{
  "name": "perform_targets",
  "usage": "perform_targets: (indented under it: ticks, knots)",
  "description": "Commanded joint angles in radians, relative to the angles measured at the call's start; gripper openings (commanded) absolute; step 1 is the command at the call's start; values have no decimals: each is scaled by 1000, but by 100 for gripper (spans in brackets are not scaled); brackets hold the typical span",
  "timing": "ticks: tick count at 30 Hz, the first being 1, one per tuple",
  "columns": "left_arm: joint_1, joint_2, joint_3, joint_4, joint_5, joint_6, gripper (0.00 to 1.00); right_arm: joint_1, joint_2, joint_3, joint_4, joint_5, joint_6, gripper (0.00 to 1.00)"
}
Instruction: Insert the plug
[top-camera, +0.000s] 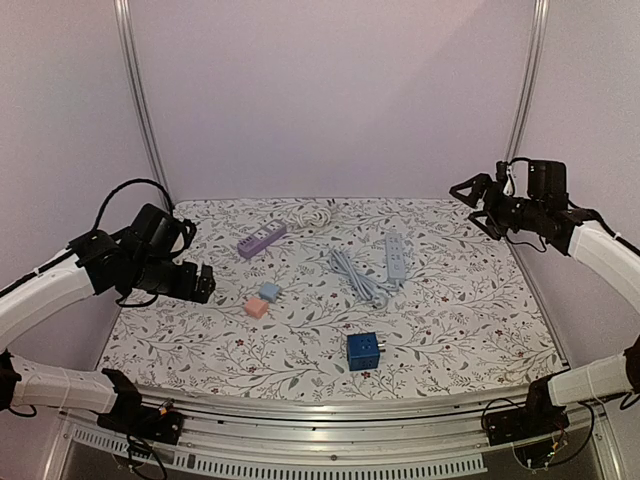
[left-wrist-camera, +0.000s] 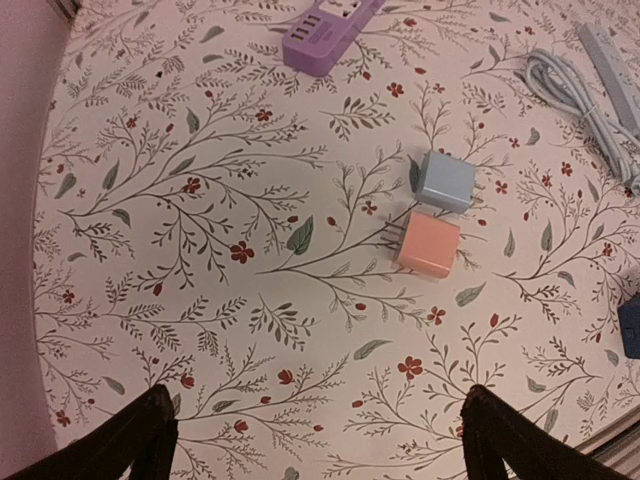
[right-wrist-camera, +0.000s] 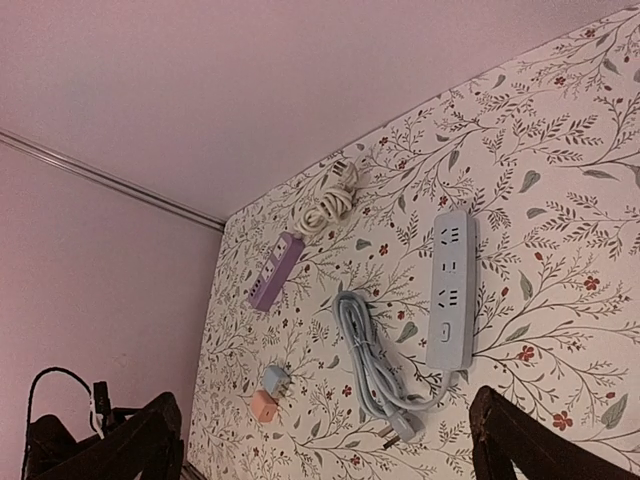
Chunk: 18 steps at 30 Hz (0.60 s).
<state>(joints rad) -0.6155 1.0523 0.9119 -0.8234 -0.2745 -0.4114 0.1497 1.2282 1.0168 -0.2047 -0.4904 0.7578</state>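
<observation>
Two small cube plugs lie side by side left of centre on the floral table: a light blue plug and a pink plug. A purple power strip lies behind them. A grey power strip lies at centre right. My left gripper hovers open, left of the plugs, holding nothing. My right gripper hangs open and high at the far right.
A bundled grey cable ends in a wall plug beside the grey strip. A coiled white cord lies at the back. A dark blue cube sits near the front edge. Walls close in on three sides.
</observation>
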Motion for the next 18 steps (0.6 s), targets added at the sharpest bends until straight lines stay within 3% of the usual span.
perform_targets:
  ticks: [1,7,13,18]
  knots:
    - [-16,6,18,12,-5,13,99,4,46,4,-81,93,0,99]
    - [-37,-15,19,3,-44,-2,99,26,209,126,-233,154,-52,99]
    - [-38,-19,21,4,-44,10,100,132,361,350,-409,291,-163,99]
    - [-36,-20,16,32,5,21,99,223,400,369,-423,290,-210,99]
